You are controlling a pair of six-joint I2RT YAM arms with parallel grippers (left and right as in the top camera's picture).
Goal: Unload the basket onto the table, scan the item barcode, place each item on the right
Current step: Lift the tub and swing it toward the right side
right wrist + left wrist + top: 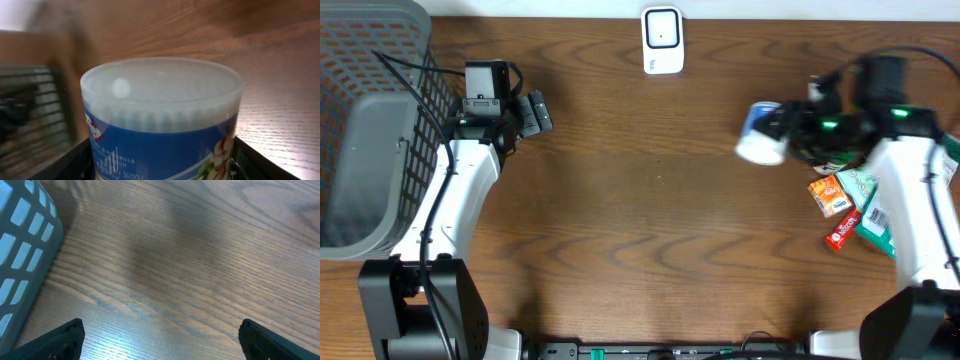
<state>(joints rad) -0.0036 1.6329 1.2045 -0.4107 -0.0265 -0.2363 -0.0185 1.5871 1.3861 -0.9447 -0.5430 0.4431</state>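
White links (455,205) join black joints, black cables and left gripper (536,112) (green lights (828,126) dot the right arm (912,185)).

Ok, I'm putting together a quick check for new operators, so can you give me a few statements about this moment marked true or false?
1. The right gripper holds a round tub with a blue label. True.
2. The left gripper is holding a packet. False: it is open and empty, next to the grey basket.
3. The white scanner sits at the top edge of the overhead view. True.
4. The packets lie inside the basket. False: they lie on the table, beside the right arm.
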